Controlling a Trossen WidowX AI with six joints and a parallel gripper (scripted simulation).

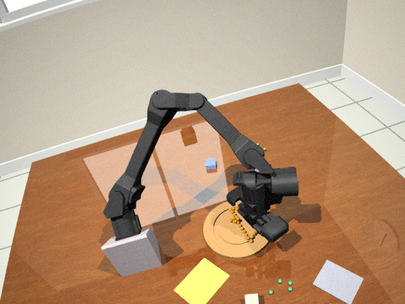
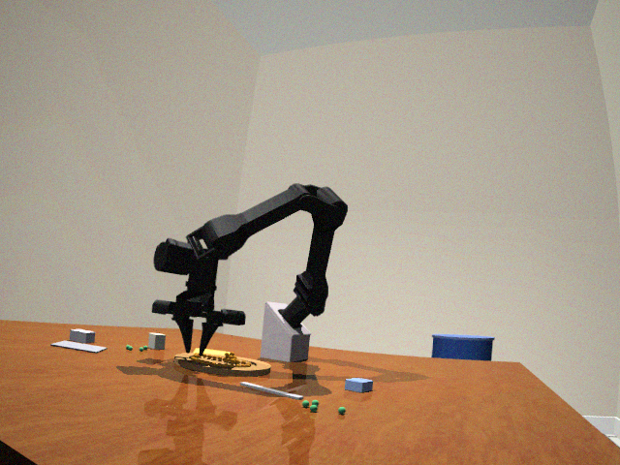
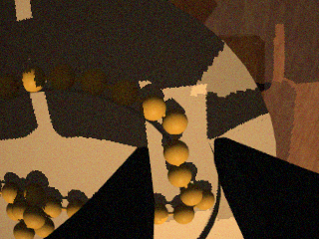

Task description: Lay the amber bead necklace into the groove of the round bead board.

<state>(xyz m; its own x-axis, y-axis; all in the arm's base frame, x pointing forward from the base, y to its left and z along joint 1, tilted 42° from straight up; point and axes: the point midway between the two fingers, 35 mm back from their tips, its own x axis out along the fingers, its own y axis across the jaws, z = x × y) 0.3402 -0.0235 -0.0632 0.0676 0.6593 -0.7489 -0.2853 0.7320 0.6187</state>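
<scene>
The round bead board (image 1: 225,250) (image 2: 258,370) (image 3: 234,70) lies flat on the table. The amber bead necklace (image 1: 241,228) (image 2: 230,357) (image 3: 175,153) lies on it, with one stretch running straight across the inner disc and beads bunched at one end. In the wrist view its upper beads follow a curve in shadow. My gripper (image 2: 195,353) (image 3: 181,144) is partly open, pointing down low over the board. Its fingers stand on either side of a short run of beads, holding nothing. The gripper body hides the far side of the groove in the top view.
A blue block (image 1: 211,164) (image 2: 358,385) and a thin rod (image 2: 271,390) lie near the board. Loose green beads (image 1: 280,280) (image 2: 314,408), a yellow sheet (image 1: 202,279), a pale sheet (image 1: 338,281) (image 2: 78,346), a white block (image 1: 252,299) (image 2: 156,341) and a grey block (image 2: 81,335) lie around.
</scene>
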